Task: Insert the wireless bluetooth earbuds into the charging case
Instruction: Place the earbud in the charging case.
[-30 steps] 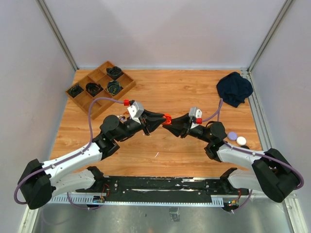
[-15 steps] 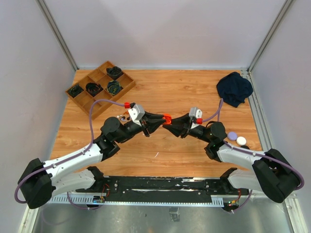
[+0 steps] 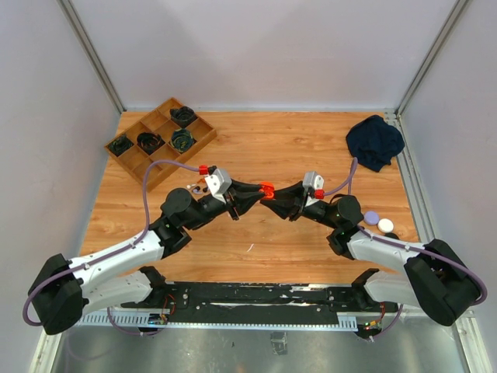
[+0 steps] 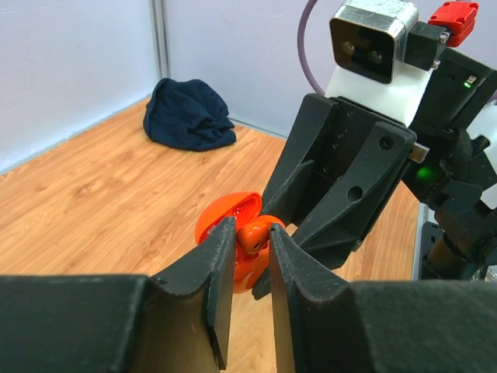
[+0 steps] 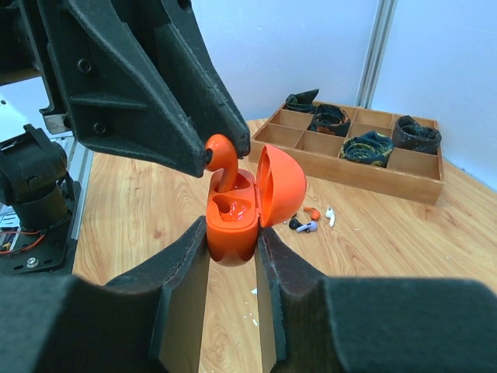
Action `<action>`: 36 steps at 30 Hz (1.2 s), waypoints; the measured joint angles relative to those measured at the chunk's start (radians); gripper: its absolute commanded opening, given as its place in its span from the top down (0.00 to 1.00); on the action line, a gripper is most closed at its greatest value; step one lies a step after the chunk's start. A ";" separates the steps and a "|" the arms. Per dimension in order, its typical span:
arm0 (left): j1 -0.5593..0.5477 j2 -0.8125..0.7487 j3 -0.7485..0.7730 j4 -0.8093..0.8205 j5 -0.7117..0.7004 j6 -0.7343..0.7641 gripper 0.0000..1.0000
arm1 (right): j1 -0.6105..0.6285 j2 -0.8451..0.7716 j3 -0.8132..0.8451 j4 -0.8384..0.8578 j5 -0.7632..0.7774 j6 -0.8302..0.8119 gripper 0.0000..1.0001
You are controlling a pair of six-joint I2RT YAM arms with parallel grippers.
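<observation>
While the right gripper (image 5: 231,241) clamps the open case (image 5: 278,185), the left gripper (image 4: 250,233) pinches an earbud (image 5: 223,162) at its mouth. Likely light and slippery; grip its bulb.

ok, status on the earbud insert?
Left claw shut on orange earbud; right claw shut on open orange case. Earbud tip at the case well, not seated. Nothing in the way.

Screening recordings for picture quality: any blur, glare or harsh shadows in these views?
Top external: even diffuse light, sharp, only faint shadows on the table. Left wrist: near fingers slightly soft, orange earbud crisp. Right wrist: glare spots on the glossy orange case, wooden tray in focus.
</observation>
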 measured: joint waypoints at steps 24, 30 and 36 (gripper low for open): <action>-0.006 -0.076 -0.010 -0.100 -0.093 -0.094 0.31 | 0.000 -0.039 0.000 0.003 0.005 -0.013 0.90; -0.006 -0.077 0.040 -0.190 -0.133 -0.149 0.26 | 0.000 -0.043 0.000 -0.002 0.008 -0.021 0.90; -0.006 -0.074 0.065 -0.218 -0.132 -0.198 0.21 | 0.000 -0.043 0.000 -0.003 0.015 -0.028 0.91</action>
